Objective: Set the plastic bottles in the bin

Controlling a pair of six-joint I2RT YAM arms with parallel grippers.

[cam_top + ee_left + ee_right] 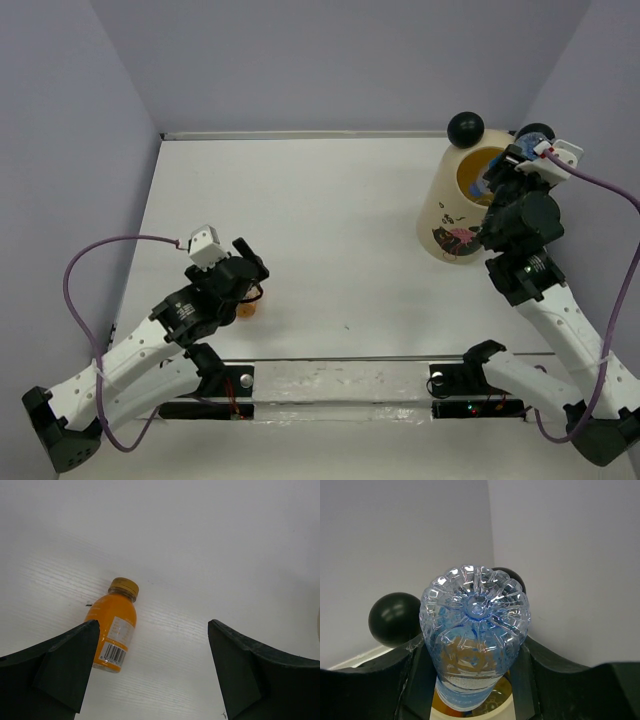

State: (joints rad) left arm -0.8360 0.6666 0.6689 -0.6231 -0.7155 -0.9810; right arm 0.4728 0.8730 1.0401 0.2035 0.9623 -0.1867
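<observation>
An orange bottle [112,630] with a gold cap lies on its side on the white table, also seen in the top view [247,306]. My left gripper [153,625] is open just above it, with the bottle beside its left finger [65,660]. In the top view this gripper [250,283] is at the left front. My right gripper [470,652] is opening around a clear bottle [475,620], base up, neck down over the mouth of the cream bin [470,716]. In the top view the bin [448,215] stands at the far right, with the right gripper [497,180] over its opening.
Two black ball ears [395,618] [514,578] sit on the bin's rim; both show in the top view [465,127]. Something orange shows inside the bin. Lilac walls close in the table on three sides, close behind the bin.
</observation>
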